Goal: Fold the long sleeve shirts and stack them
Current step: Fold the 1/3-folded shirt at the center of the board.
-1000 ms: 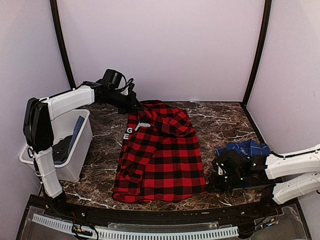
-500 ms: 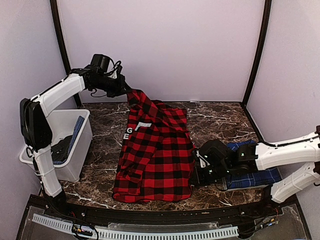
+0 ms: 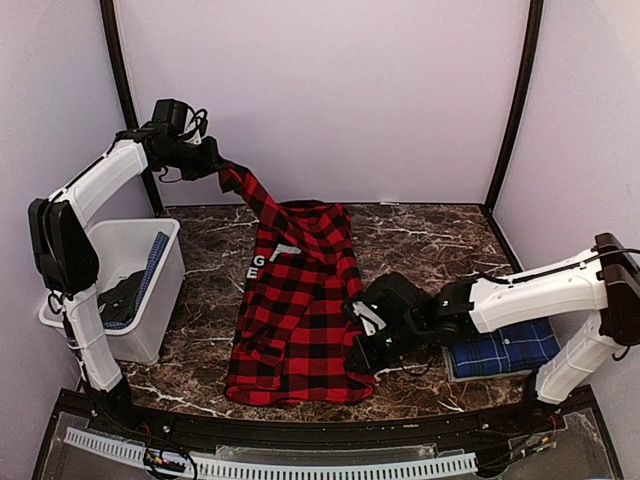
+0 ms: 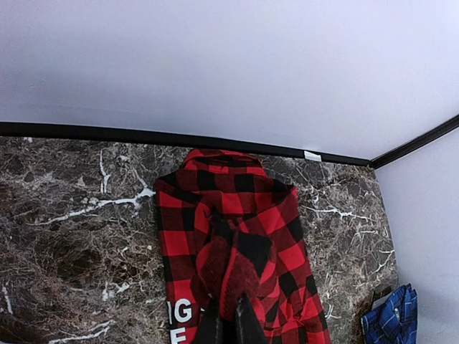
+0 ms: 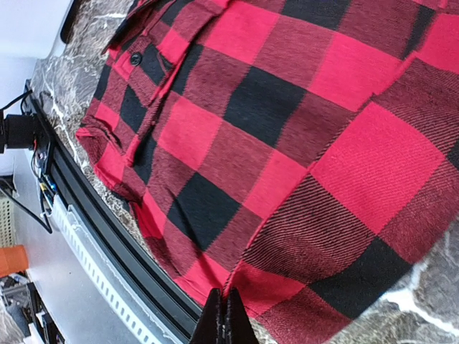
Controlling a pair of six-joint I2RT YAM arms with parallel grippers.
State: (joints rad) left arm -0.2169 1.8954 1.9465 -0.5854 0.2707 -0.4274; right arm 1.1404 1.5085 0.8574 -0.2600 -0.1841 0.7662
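Observation:
The red-and-black checked long sleeve shirt (image 3: pixel 300 300) lies lengthwise on the marble table, its right side drawn in narrow. My left gripper (image 3: pixel 222 168) is raised high at the back left, shut on the end of the shirt's sleeve, so a strip of cloth stretches up to it. The left wrist view shows its fingers (image 4: pixel 247 324) pinching bunched red cloth (image 4: pixel 237 265). My right gripper (image 3: pixel 358 350) sits low at the shirt's lower right edge, shut on the hem (image 5: pixel 237 287). The blue plaid shirt (image 3: pixel 505 350) lies folded at the right, partly behind the right arm.
A white plastic bin (image 3: pixel 150 335) holding dark and blue clothes stands at the table's left edge. A black rail (image 3: pixel 300 430) runs along the near edge. The back wall is close behind, with black posts (image 3: pixel 512 100) at its corners.
My left gripper has risen and moved left, pulling the red shirt's sleeve up. My right gripper has travelled left from the blue shirt, carrying the red shirt's right edge inward.

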